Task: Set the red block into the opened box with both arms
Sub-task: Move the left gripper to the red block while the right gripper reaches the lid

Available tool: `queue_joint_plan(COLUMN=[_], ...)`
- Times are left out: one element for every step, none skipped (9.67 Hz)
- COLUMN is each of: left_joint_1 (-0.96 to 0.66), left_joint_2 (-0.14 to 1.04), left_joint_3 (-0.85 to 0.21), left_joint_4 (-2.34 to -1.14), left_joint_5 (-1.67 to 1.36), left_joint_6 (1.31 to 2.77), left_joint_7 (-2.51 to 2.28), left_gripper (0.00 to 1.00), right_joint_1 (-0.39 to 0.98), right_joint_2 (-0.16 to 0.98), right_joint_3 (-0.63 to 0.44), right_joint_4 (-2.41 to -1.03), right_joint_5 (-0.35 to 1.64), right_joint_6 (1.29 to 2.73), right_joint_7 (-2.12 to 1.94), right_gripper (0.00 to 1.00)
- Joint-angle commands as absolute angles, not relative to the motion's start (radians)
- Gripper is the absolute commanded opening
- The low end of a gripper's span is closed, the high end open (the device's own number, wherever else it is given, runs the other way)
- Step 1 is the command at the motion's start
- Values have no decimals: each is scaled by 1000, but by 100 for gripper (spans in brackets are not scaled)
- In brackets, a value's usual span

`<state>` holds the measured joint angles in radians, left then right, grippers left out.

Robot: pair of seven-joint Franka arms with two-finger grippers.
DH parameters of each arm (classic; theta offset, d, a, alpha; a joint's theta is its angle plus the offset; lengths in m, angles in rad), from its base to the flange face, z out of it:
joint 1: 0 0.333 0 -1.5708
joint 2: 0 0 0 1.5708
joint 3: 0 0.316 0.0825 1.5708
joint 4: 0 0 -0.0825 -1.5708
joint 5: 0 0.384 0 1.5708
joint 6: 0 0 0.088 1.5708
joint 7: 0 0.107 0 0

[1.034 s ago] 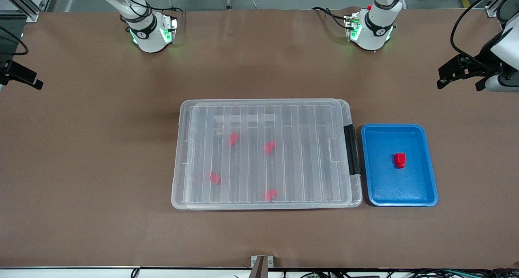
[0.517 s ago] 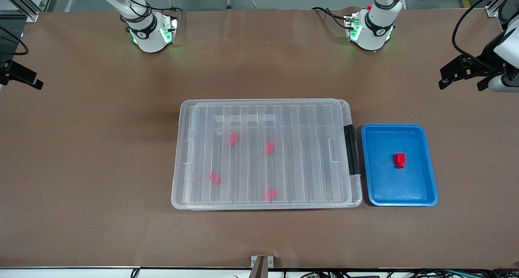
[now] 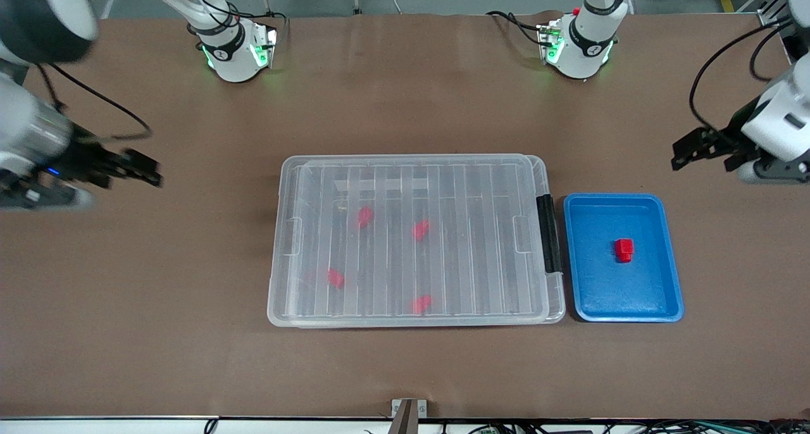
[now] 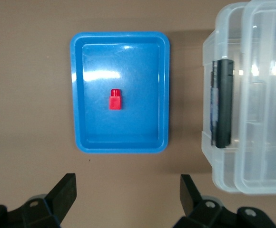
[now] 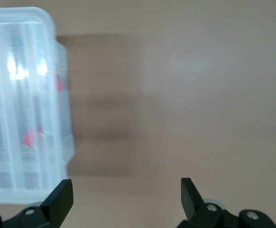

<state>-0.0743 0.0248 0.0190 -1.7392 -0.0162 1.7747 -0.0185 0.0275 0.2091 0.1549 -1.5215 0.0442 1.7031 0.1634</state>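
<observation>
The box sat in the middle of the bench with its ribbed clear lid on and its black latch at the end toward the left arm. Four red blocks showed through the lid, one of them among the farthest from the front camera. Just beside the latch end lay a blue tray, apart from the box, and in it lay the red block alone, near the tray's middle, its nub pointing toward the front camera. The left hand hung over bare bench toward the left arm's end, not over the tray; its fingers stood released and wide, grasping nothing, and its wrist view looked down on the tray, the block and the latch. The right hand hung over bare bench toward the right arm's end, well apart from the box, likewise released with fingers spread and nothing between them; its wrist view caught one end of the box.
</observation>
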Motion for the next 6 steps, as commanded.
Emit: queue_joint_plan(left_joint_1=[-66,-63,-55,-55,-54,-55], left_joint_2=[53,104,154,216,282,352], left_joint_3=[58,66,78,78,78,78], left_joint_4=[-1932,-1945,-1944,-1950,-1956,-1957], left_joint_5=[-8,-15,-18,-20,-20,-21], left_joint_6=[1982,2032,2067,2135,2207,2276], left_joint_7=[41,107,139,144,146,146], left_gripper=[99,99,99,99,99,99], right_joint_1=[46,84,115,133,158,155], right_joint_2=[349,389,418,442,465,488], right_joint_3=[228,229,229,229,229,229], right_joint_4=[-1473,-1476,-1477,-1485,-1502,-1503], right_joint_5=[31,2,-30,-46,-58,-75], right_joint_6=[1797,1836,1841,1856,1915,1946], right_joint_7=[241,241,245,267,290,299], right_gripper=[100,100,100,100,100,100])
